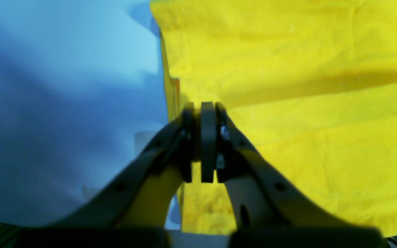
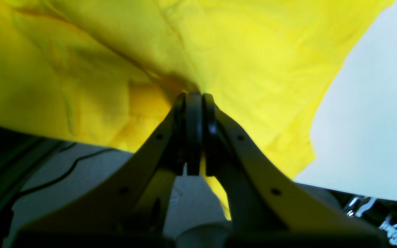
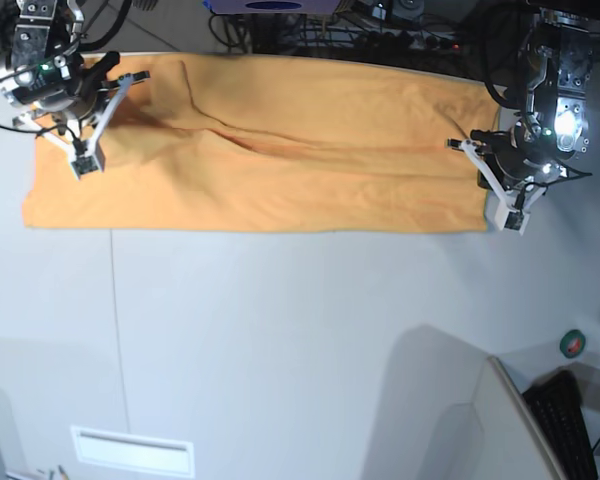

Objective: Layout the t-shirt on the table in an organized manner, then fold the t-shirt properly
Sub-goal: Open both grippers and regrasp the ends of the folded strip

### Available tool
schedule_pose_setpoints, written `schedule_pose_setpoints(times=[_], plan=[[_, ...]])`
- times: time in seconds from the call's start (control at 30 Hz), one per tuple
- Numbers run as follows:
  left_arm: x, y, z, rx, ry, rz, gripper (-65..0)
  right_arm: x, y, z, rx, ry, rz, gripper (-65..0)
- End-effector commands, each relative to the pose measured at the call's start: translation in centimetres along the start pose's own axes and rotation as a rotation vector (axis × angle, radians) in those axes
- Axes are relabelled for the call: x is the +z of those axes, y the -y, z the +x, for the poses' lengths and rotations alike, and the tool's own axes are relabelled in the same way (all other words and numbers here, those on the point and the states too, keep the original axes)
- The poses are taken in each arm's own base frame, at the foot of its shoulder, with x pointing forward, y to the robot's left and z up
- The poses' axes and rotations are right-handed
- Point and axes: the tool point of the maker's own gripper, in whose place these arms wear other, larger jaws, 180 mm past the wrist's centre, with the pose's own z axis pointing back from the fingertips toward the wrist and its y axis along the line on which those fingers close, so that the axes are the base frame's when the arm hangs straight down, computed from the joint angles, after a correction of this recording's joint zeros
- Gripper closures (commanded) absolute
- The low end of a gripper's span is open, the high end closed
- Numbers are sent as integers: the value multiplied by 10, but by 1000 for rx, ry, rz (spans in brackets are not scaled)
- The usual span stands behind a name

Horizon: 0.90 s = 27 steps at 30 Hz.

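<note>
The orange t-shirt (image 3: 270,160) lies as a long flat band across the far part of the white table (image 3: 300,330), with some creases along its middle. My right gripper (image 3: 83,155) is at the band's left end and is shut on the t-shirt; in the right wrist view the cloth (image 2: 115,51) draws to a point at the gripper (image 2: 194,94). My left gripper (image 3: 500,205) is at the band's right end. In the left wrist view the gripper (image 1: 202,105) is shut on the edge of the t-shirt (image 1: 305,86), with the table (image 1: 64,69) beside it.
A thin dark seam (image 3: 112,330) runs down the table at the left. A green tape roll (image 3: 574,343) and a keyboard (image 3: 570,420) sit off the table's right corner. Cables and equipment (image 3: 380,20) lie beyond the far edge.
</note>
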Motion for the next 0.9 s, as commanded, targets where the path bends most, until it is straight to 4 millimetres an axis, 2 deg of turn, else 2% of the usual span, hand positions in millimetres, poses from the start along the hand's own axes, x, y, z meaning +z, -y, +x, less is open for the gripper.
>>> schedule_pose_setpoints(times=[0.0, 0.13, 0.33, 0.47, 0.57, 0.6, 0.67, 0.73, 0.8, 0.87], plan=[[4, -7, 10, -7, 31, 19, 0, 3, 6, 11, -1, 50, -17, 0], [4, -8, 9, -8, 29, 20, 0, 2, 6, 12, 0, 51, -14, 0], [5, -13, 10, -20, 28, 29, 0, -14, 1, 3, -15, 8, 15, 0], [5, -12, 9, -20, 26, 29, -12, -19, -1, 8, -28, 11, 28, 0], [5, -12, 5, -21, 19, 27, -165, -19, 0, 17, -30, 33, 26, 0], [5, -11, 5, -23, 19, 26, -222, -18, 1, 21, -30, 42, 24, -36], [6, -10, 5, -22, 22, 23, -331, -17, 4, 30, -29, 61, 19, -147], [6, -9, 6, -18, 24, 19, -421, -14, 3, 39, -31, 85, 17, -222], [9, -11, 10, -15, 37, 23, -485, -5, 1, 51, -37, 129, 9, -245], [17, -22, 22, 14, 79, 50, -504, 7, 4, 62, -32, 170, -9, -246]])
